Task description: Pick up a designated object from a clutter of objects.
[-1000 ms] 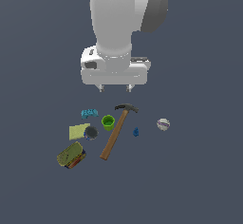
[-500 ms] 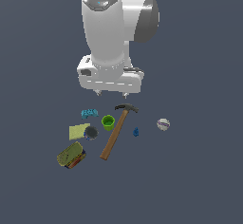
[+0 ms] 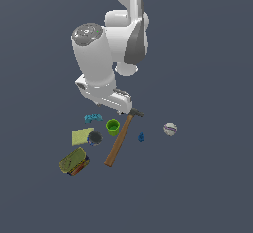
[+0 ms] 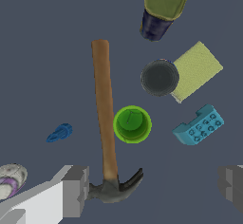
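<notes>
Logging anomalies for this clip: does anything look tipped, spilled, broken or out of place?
Nothing stands out. The green cup is upright, the hammer lies flat beside it, and the teal brick rests apart, untouched by the open hand.

Simulated test scene, apparently – flat, featureless grey ground [image 3: 207, 187]; no walls or furniture

Ground [image 3: 207, 187]: one flat, uniform slate-grey surface with a bluish tint, filling both views edge to edge. No texture, seams or markings on it. No walls, furniture, windows or horizon line; background and ground read as the same tone in the exterior view. Lighting even and diffuse, no visible lamp. Shadows very faint, barely darker than the surface. Same plain grey-blue in the wrist view [image 4: 42, 38].
</notes>
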`<state>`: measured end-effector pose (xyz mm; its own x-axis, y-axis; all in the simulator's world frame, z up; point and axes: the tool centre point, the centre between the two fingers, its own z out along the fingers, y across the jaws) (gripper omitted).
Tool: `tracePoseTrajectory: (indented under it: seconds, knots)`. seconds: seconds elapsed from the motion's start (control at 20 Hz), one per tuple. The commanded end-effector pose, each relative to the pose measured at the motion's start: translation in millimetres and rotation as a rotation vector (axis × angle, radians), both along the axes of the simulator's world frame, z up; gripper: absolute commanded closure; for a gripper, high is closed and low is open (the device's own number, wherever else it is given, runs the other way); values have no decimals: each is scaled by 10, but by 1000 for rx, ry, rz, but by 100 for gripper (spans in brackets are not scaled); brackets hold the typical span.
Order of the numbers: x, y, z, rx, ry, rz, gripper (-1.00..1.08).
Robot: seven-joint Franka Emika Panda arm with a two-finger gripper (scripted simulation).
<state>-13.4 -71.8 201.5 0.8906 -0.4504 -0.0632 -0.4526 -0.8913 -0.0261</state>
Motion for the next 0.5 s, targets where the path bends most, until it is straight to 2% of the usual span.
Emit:
tracePoseTrajectory:
  seconds: [0.0,0.45]
  knots:
    - [-44,-125,-187,2,-1,-111,-92]
    - [-301,-615,-805,-16,-5,-510,-92]
